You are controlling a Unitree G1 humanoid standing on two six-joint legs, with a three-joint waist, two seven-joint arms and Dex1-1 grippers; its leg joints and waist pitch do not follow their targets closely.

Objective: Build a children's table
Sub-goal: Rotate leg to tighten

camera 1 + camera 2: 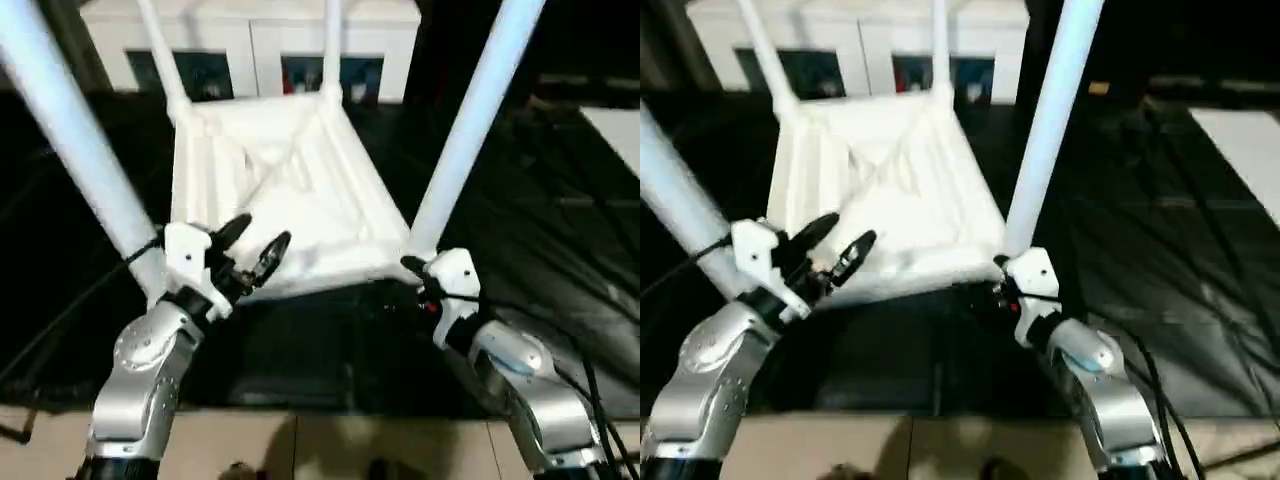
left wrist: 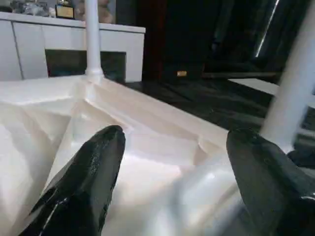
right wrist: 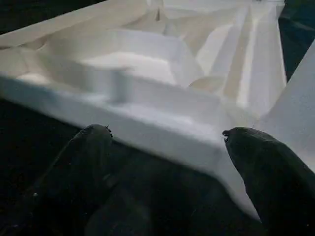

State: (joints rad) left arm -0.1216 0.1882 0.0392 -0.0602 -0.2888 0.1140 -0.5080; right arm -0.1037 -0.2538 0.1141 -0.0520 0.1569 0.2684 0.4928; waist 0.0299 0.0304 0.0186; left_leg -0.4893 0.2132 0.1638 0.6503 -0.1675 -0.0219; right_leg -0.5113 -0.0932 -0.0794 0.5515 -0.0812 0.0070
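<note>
The children's table (image 1: 290,195) lies upside down on the dark floor (image 1: 560,250), ribbed underside facing up, X-bracing plain to see across the middle. All four white legs stand in their corner sockets and point upward: the near left leg (image 1: 85,150) rises steeply past the left forearm, the near right leg (image 1: 470,125) climbs from the near right corner, and the two far legs (image 1: 160,50) stand at the back, in front of a white cabinet (image 1: 250,45).

The left gripper (image 1: 250,245) sits over the near left part of the underside, just beside the near left leg — its two black fingers (image 2: 83,182) are spread wide with nothing between them but the ribbed plastic below. Whether the tips touch that surface I cannot tell.

Over on the other side, the right gripper (image 3: 172,162) is at the near right corner, close to the foot of the near right leg. Its fingers (image 3: 268,167) stand wide apart too, straddling the near edge of the tabletop from below the rim — spread, not clamped, and holding nothing that shows.
</note>
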